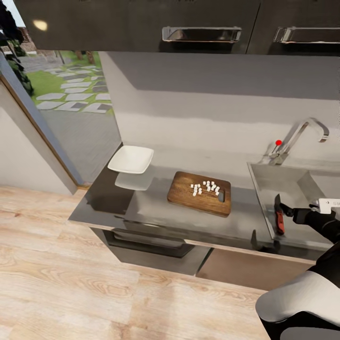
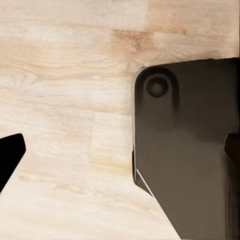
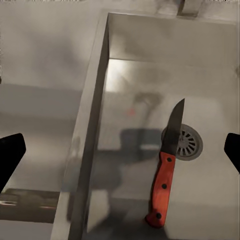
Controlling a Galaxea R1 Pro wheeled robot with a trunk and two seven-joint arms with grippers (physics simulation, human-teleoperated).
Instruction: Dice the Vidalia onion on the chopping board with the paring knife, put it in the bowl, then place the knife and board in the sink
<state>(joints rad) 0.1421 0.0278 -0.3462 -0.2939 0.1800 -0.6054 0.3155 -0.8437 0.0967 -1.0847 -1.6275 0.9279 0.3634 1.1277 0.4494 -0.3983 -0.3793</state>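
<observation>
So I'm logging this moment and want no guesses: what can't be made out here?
- Head view: the sink runs off the frame's edge, with the right arm in front, so part of its floor is hidden.
- Head view: diced onion cubes on the chopping board are too small to count surely.
- Right wrist view: the paring knife lies in the sink, its blade partly covering the drain.

My head camera looks down over the surface [image 1: 156, 208] and sink [image 1: 302, 189]; my right wrist camera hangs close above that sink [image 3: 150, 80]; my left faces the floor [image 2: 60, 100].
</observation>
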